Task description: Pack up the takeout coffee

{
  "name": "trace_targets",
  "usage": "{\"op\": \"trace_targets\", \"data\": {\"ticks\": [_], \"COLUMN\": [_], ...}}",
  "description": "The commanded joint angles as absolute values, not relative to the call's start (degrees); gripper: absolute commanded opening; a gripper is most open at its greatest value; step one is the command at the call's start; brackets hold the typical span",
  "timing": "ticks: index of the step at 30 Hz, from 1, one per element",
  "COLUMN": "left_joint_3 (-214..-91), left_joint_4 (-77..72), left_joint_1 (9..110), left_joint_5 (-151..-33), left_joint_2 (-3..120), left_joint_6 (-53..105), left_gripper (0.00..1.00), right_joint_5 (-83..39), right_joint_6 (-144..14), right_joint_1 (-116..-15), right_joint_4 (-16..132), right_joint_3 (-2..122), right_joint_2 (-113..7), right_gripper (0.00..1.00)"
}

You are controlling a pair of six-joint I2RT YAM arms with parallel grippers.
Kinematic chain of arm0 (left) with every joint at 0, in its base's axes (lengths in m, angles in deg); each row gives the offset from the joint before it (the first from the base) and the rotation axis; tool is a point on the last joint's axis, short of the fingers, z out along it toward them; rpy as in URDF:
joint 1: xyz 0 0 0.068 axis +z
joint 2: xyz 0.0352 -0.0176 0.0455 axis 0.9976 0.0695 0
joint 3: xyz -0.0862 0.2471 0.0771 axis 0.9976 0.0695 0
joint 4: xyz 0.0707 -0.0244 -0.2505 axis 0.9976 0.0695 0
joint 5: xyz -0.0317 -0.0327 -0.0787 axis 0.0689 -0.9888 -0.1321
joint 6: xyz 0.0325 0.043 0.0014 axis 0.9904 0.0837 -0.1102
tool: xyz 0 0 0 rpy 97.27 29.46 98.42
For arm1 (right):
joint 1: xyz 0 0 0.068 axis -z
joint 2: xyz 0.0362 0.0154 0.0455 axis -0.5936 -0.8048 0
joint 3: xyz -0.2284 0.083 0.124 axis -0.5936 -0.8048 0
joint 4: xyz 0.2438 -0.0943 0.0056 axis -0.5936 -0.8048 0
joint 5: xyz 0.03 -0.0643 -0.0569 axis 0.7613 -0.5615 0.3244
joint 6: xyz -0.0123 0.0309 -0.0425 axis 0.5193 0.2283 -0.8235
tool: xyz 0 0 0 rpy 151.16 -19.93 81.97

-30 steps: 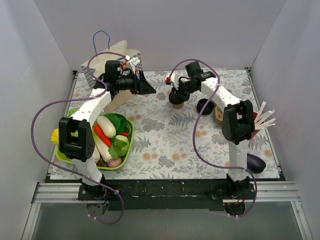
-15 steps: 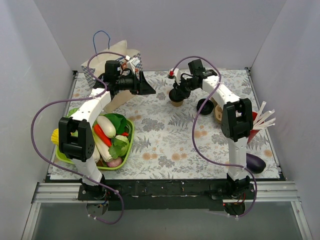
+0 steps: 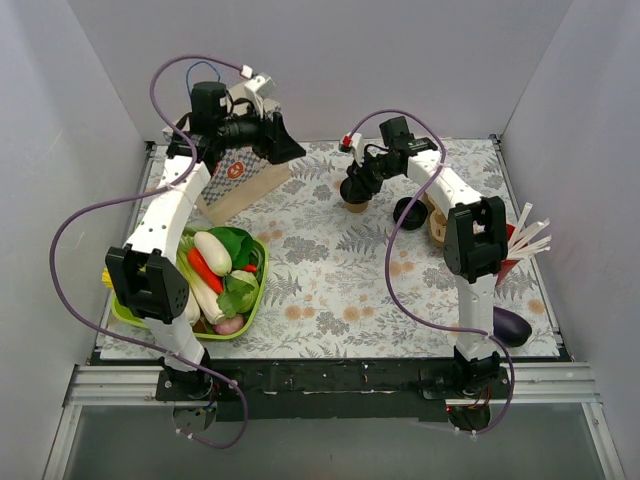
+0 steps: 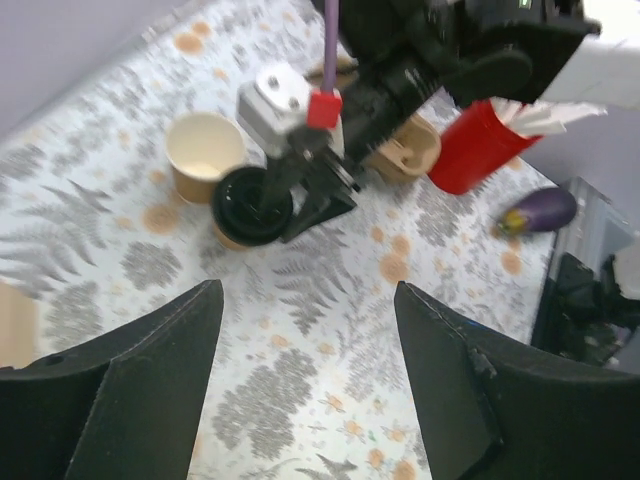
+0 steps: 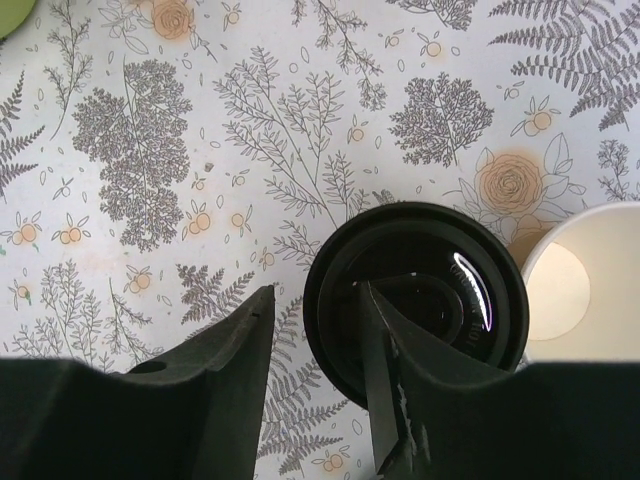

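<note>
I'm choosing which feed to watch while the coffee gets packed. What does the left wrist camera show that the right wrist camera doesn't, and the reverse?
Only the left wrist view: the red cup of white sticks, the cardboard carrier, the eggplant, the right arm and the open left hand. Only the right wrist view: a green sliver in its top left corner. Both: the black-lidded cup, the open paper cup beside it, the right hand, open, one finger over the lidded cup and one beside it, and the fern-print cloth.

left hand [image 4: 308, 300] (high), right hand [image 5: 315, 295] parted
</note>
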State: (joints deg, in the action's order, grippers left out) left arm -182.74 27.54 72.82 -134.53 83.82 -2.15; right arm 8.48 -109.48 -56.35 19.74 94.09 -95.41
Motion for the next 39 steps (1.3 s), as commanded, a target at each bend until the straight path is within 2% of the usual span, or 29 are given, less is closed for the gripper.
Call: {"op": "trace_targets", "data": {"ticks": [1, 7, 24, 26, 30, 33, 39], "left_joint_3": [-192.4, -192.7, -189.9, -189.5, -186.7, -183.2, -180.9], "left_joint_4": [36.2, 36.2, 32.2, 30.9, 28.9, 26.8, 24.8], "left_joint_1": [75.5, 79.3, 80.2, 80.2, 80.2, 80.2, 80.2], "left_joint_5": [-128.5, -118.6, -120.0, -120.2, -122.0, -123.3, -127.0], "left_joint_2": [79.4, 76.5, 76.0, 75.9, 74.6, 73.6, 72.9], "left_joint_6": [8.1, 12.9, 6.8, 4.6, 3.4, 2.6, -0.1], "left_gripper": [0.71, 0.76, 0.76, 0.77, 0.77, 0.77, 0.77], "right_joint_5": [10.4, 9.7, 7.0, 4.0, -10.8, -17.9, -24.6], "right_joint_6": [-108.1, -107.7, -103.1, -100.7, -97.1, -94.1, -92.1], "right_joint_1": [-56.4, -56.4, -55.0, -54.3, -51.1, -47.2, -39.1], "right_joint_4": [21.1, 22.5, 27.7, 28.1, 29.3, 24.8, 12.9], "right_joint_3": [97.0, 96.4, 97.2, 96.6, 90.1, 88.8, 84.8], "right_joint_2": [-93.3, -92.8, -88.2, -85.5, -78.6, -75.5, -75.1], "right_gripper": [0.48, 0.49, 0.50, 0.50, 0.49, 0.50, 0.47]}}
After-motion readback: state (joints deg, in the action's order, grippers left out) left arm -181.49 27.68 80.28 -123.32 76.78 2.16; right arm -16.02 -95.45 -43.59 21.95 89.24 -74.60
